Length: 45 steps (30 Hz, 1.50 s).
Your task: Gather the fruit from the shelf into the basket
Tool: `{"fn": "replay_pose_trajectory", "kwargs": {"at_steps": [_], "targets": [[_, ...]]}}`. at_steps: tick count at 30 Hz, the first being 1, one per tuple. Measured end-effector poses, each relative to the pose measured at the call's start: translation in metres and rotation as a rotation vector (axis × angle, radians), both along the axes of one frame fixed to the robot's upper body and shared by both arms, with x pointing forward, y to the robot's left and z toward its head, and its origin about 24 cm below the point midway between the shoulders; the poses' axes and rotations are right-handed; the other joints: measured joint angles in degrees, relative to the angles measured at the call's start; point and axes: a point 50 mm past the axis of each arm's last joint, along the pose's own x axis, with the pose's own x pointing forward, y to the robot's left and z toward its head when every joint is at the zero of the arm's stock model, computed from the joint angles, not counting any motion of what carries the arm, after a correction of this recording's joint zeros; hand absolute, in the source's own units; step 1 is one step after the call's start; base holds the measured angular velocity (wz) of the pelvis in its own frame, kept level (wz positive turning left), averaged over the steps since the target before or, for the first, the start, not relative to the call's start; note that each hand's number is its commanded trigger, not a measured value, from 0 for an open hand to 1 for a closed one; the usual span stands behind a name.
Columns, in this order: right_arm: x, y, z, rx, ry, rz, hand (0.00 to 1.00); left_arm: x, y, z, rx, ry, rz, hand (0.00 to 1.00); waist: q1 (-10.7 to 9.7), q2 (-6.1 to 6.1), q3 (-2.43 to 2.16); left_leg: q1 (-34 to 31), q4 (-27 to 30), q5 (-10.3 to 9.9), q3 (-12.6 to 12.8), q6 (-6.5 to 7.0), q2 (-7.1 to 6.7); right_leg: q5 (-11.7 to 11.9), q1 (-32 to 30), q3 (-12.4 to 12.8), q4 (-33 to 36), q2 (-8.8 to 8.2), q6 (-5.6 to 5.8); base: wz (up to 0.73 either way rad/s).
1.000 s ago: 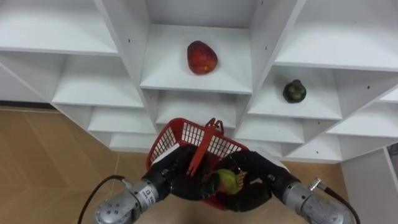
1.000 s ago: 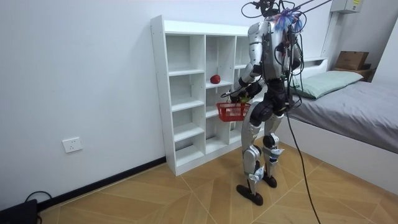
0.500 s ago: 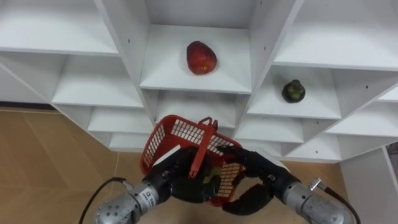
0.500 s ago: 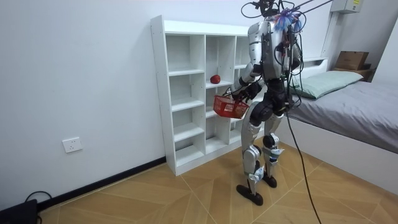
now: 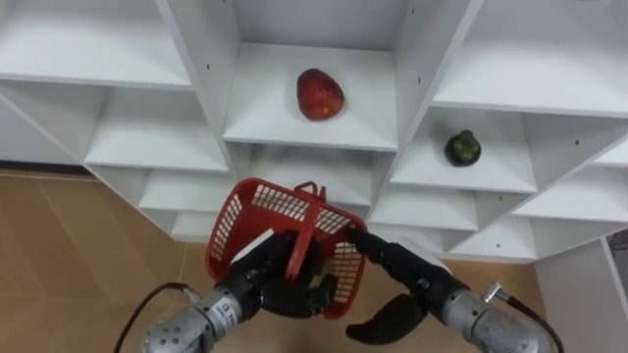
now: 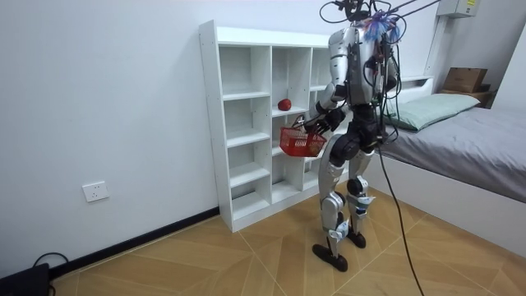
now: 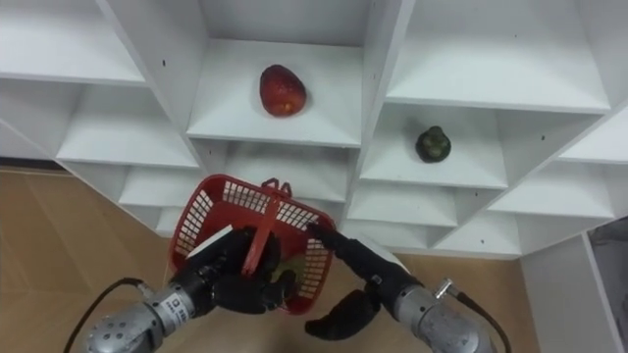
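Note:
A red mesh basket (image 5: 257, 218) hangs tilted in front of the white closet (image 5: 204, 59), and my left hand (image 5: 271, 284) is shut on its handle from below. A yellow-green fruit (image 5: 317, 281) lies inside the basket, partly hidden by the hand. My right hand (image 5: 394, 267) is open, its fingers straight along the basket's right rim and holding nothing. A red fruit (image 5: 319, 93) rests on the middle shelf. One shelf to the right sits a dark green fruit (image 5: 463, 147). In the room view I stand facing the closet with the basket (image 6: 302, 141) at waist height.
The closet's other compartments (image 5: 147, 137) are bare. Wooden floor (image 5: 69, 255) lies below at the left. In the room view a bed (image 6: 477, 140) stands close behind me at the view's right, and a white wall (image 6: 107, 107) runs to the left.
My right hand has let the yellow-green fruit go into the basket and opened. The basket has swung left and tilted in my left hand.

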Motion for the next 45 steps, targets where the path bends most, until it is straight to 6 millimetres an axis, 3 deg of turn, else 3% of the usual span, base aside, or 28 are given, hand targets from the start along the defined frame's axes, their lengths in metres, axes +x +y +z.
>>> {"fn": "replay_pose_trajectory", "kwargs": {"at_steps": [11,17,23,31,38,45], "targets": [[-0.002,0.004,0.006,0.105,-0.009,-0.043,0.0,-0.01,0.014,-0.016,0.144,0.037,0.054,1.0,-0.04,-1.61,-0.05,4.74,-1.7,0.0,-0.57,0.0,-0.04,-0.1,6.13,-1.25,-2.68,0.33,0.36,0.07],[0.009,0.013,0.032,0.143,-0.135,-0.042,0.0,-0.019,0.025,-0.031,0.232,0.093,0.073,1.0,0.15,-2.13,-0.19,6.86,-2.64,-0.02,-0.45,-0.01,-0.02,-0.02,8.19,-1.24,-3.5,0.52,0.49,0.0],[0.015,0.021,0.053,0.184,-0.251,-0.043,0.0,-0.028,0.038,-0.039,0.268,0.136,0.122,1.0,0.27,-3.41,-0.28,8.09,-3.0,-0.03,-0.42,-0.02,0.07,0.02,9.55,-1.21,-3.99,0.7,0.52,0.0],[0.026,0.026,0.085,0.23,-0.414,-0.071,0.0,-0.031,0.04,-0.045,0.265,0.165,0.163,1.0,0.5,-3.32,-0.25,8.57,-3.46,-0.03,-0.27,-0.03,0.24,0.47,10.13,-1.0,-4.71,1.03,0.45,-0.01],[0.03,0.021,0.092,0.239,-0.477,-0.144,0.0,-0.036,0.044,-0.052,0.296,0.199,0.187,1.0,1.67,-3.22,-0.18,9.09,-3.84,-0.08,-0.29,-0.12,0.38,0.53,10.6,-1.0,-4.84,1.19,0.38,0.0],[0.044,0.015,0.104,0.246,-0.587,-0.259,0.0,-0.039,0.05,-0.055,0.314,0.219,0.216,1.0,1.58,-3.13,-0.11,8.95,-3.74,-0.11,-0.27,-0.21,0.64,0.65,10.64,-1.18,-4.83,1.33,0.2,0.0]]}}
